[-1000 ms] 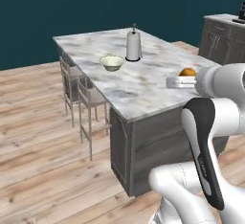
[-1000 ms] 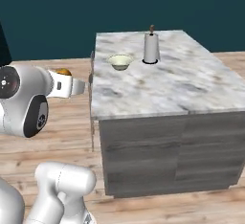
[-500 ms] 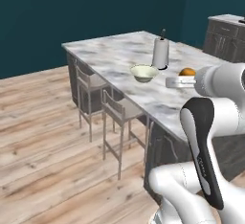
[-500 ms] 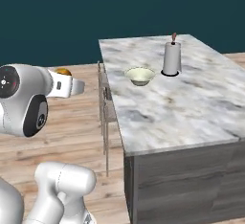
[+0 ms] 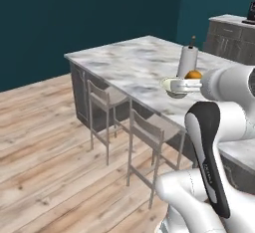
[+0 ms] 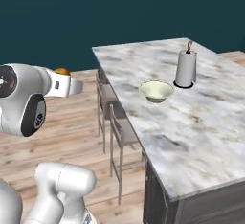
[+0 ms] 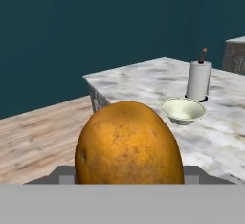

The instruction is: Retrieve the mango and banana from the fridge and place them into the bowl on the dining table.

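Note:
My gripper [image 7: 127,171] is shut on the mango [image 7: 128,144], a roundish orange-brown fruit that looms large in the hand view. From the base views the mango [image 5: 193,73] [image 6: 61,71] rides at the white hand, beside the dining table [image 6: 201,122] at about tabletop height. The pale cream-green bowl [image 6: 156,91] [image 7: 183,110] stands empty on the marble top, and in the left base view the hand partly covers the bowl [image 5: 175,94]. The banana and the fridge are out of view.
A white paper towel roll [image 6: 185,68] [image 5: 188,60] stands just behind the bowl. Two grey chairs [image 5: 105,97] [image 5: 149,130] line the table's near side. Grey cabinets [image 5: 234,38] stand at the far right. Wooden floor [image 5: 45,142] spreads to the left.
The whole picture has shifted as the base drove: the table now sits further right and closer, with the chairs in view. The mango stays held in the gripper.

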